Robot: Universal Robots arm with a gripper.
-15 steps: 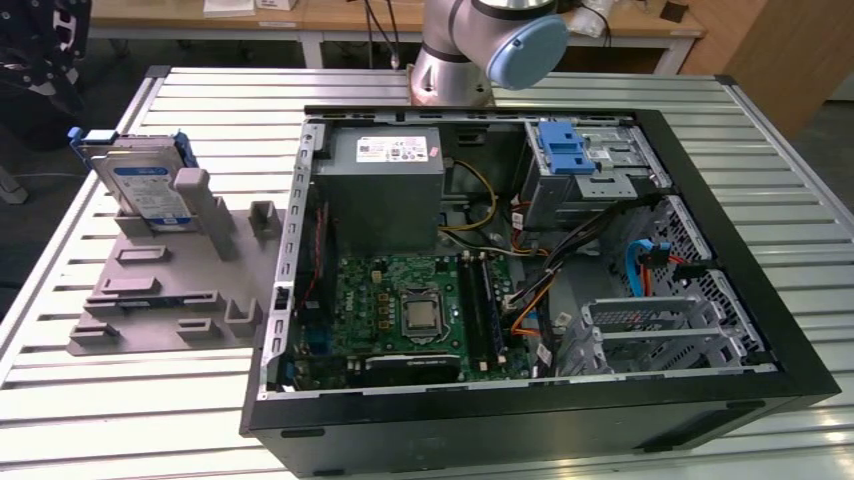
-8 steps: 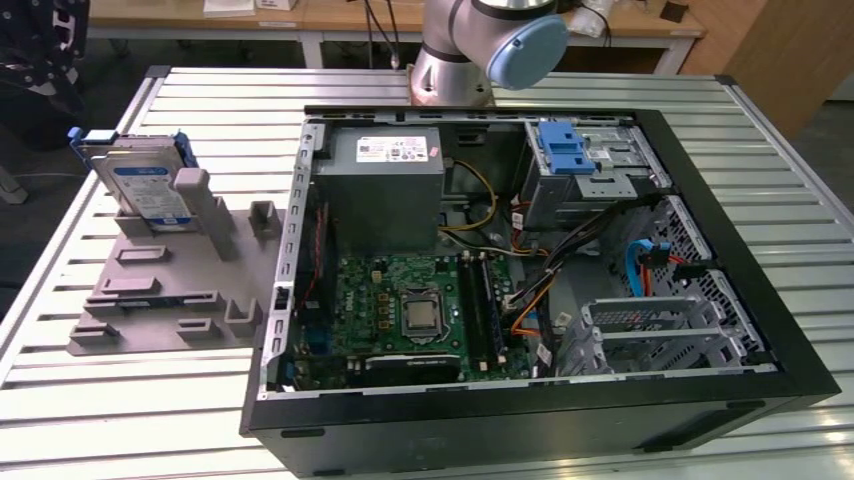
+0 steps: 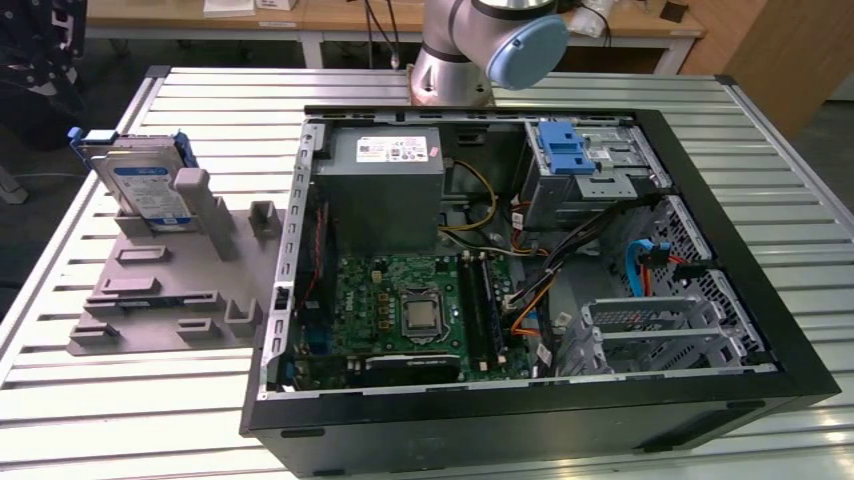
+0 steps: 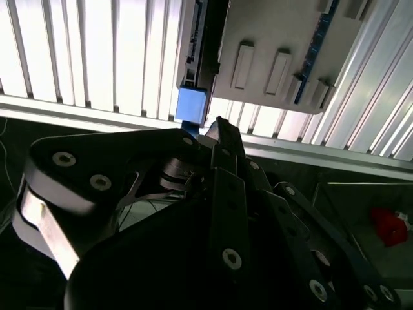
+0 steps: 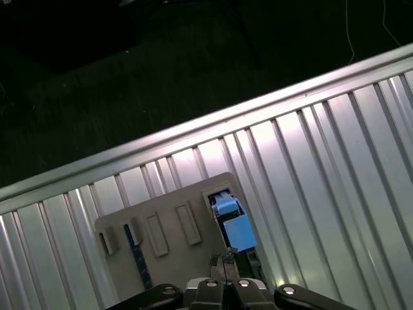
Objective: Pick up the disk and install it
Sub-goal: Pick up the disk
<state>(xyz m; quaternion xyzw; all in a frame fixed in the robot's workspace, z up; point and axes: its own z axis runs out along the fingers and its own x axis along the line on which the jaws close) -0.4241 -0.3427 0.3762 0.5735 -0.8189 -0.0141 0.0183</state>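
Slatted tabletop [image 3: 80,400] carries the disk [image 3: 144,185] upright in its grey stand [image 3: 200,270]; the gripper [image 4: 216,124], closed and empty above it, could knock the disk askew unless opened.

No print can be read. The disk [image 3: 142,186] bears a white-and-blue label and the grey power supply [image 3: 387,205] a white sticker, both illegible.

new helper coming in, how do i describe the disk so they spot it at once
On the slatted table, beside the open computer case on the exterior view's left, lies a grey slotted fixture. The disk stands on edge at its far end: silver, white-and-blue label, blue frame, unlike the plain grey blocks around it.
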